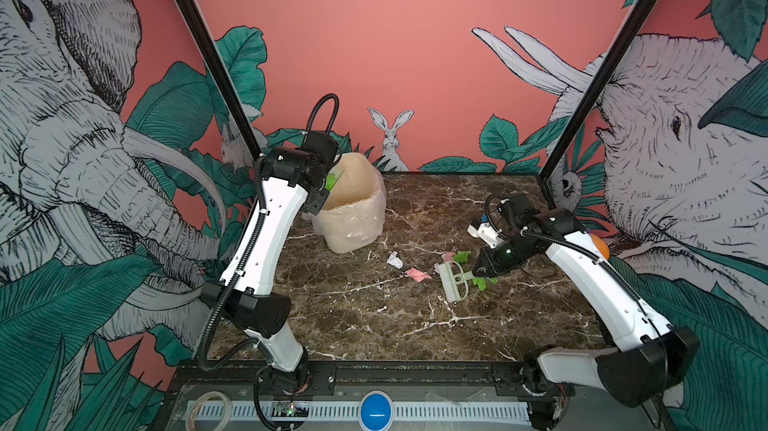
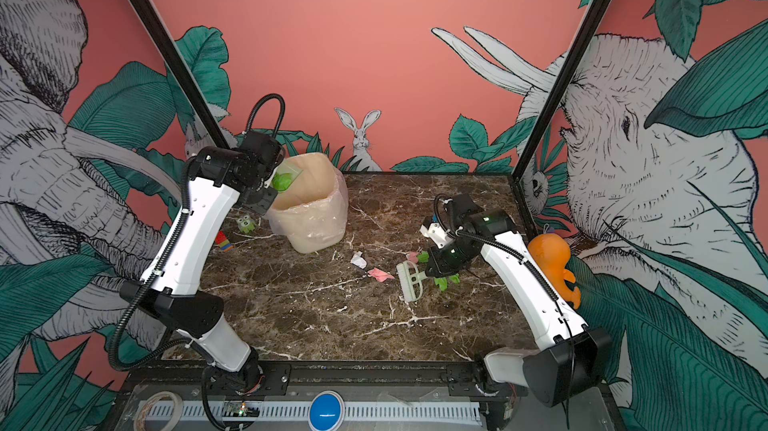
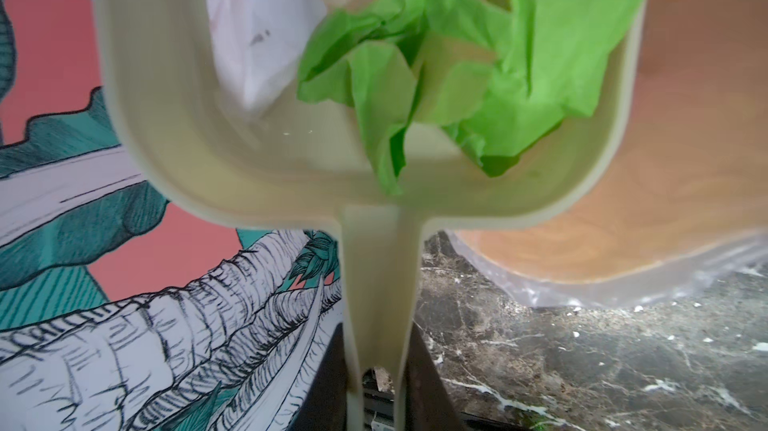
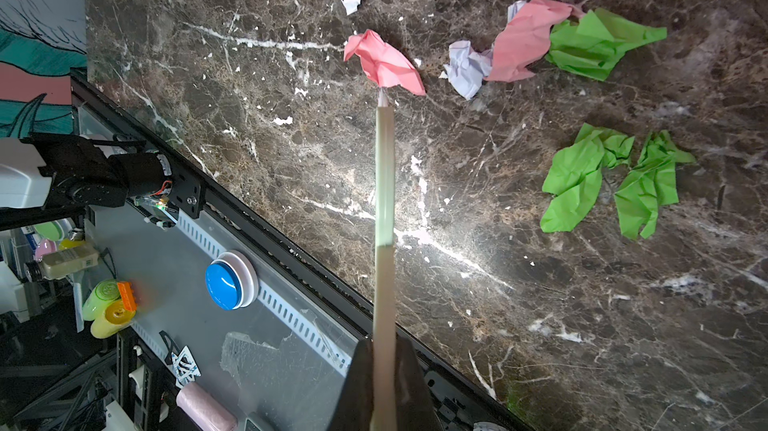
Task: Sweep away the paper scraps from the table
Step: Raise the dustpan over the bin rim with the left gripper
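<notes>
**Tip it in clean, lose nothing**

Green scraps (image 3: pixel 536 55) and a white scrap (image 3: pixel 266 34) lay in the pan (image 3: pixel 174 130), the green ones bunched toward its handle end. Seven more lay on the desk (image 1: pixel 374 325) around the brush (image 1: pixel 453 281), well apart from the bin (image 1: pixel 357 221).

Your left claw (image 3: pixel 379 383) was clamped on the pan's handle and held the pan raised and tilted at the bin's rim, on the left arm's side. Your right claw (image 4: pixel 384 370) was clamped on the brush handle, with the brush head low over the desk just beside a pink scrap (image 4: pixel 384 61).

The step in hand looked like emptying the pan.

- **Lip over the mouth:** You needed the pan's whole lip over the bin's mouth first. In the left wrist view part of the pan seemed to hang outside the rim, so a scrap could have dropped beside the bin.
- **Steep, steady tilt:** Paper this light clings and drifts. A steep, steady tilt suited it better than a flick, with a small shake for the green wad lodged by the handle.
- **Clear of the liner:** The loose liner (image 1: pixel 365 217) over the rim could snag, so you did well to keep the pan off it.
- **Brush at rest:** There was no call to move the brush meanwhile, since a stray stroke would have scattered the pile.
</notes>
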Robot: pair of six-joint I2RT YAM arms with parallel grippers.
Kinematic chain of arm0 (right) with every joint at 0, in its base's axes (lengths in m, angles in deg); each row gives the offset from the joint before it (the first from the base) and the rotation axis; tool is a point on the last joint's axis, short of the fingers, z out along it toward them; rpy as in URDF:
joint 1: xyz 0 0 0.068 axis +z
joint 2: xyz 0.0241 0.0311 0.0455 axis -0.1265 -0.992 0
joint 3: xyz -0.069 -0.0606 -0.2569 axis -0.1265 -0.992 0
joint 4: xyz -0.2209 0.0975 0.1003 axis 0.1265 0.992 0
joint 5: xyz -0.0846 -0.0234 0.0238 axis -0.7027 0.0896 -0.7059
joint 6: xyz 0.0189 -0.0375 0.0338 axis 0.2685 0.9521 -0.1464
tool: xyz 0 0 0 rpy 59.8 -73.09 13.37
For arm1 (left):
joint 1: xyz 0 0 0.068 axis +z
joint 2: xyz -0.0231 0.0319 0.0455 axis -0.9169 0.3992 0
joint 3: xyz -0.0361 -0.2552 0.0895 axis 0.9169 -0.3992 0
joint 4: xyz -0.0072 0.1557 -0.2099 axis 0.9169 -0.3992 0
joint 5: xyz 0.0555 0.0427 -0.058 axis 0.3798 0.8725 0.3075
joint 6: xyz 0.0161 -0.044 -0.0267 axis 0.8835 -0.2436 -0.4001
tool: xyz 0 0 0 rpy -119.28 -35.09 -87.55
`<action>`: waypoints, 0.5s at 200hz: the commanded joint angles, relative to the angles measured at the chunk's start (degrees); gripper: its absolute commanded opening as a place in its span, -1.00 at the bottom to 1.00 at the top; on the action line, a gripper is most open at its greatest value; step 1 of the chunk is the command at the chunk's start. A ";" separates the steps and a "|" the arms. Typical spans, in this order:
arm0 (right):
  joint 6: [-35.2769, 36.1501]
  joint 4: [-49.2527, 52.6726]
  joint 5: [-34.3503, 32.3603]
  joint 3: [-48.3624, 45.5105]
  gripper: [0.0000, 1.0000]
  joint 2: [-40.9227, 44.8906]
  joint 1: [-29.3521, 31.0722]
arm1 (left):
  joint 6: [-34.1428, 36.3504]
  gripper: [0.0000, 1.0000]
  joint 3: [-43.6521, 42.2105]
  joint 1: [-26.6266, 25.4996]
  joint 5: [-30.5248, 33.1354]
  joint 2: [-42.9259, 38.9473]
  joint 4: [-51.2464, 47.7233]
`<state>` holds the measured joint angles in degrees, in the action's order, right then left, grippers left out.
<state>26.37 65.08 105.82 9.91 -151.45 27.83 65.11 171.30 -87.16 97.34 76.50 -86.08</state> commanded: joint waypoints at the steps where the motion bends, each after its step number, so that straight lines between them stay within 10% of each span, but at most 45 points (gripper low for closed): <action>1: 0.96 1.99 0.64 0.26 -1.00 0.78 -0.35 | 2.98 -1.00 0.52 -1.82 6.24 0.08 0.38; 100: 1.26 3.55 0.81 1.18 -1.00 1.18 -0.43 | 11.47 -1.00 -5.95 -6.37 21.24 -1.71 5.07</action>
<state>26.59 66.33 105.84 9.91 -151.45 27.56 73.16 168.00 -93.09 113.62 77.64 -82.80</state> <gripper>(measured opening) 0.075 0.200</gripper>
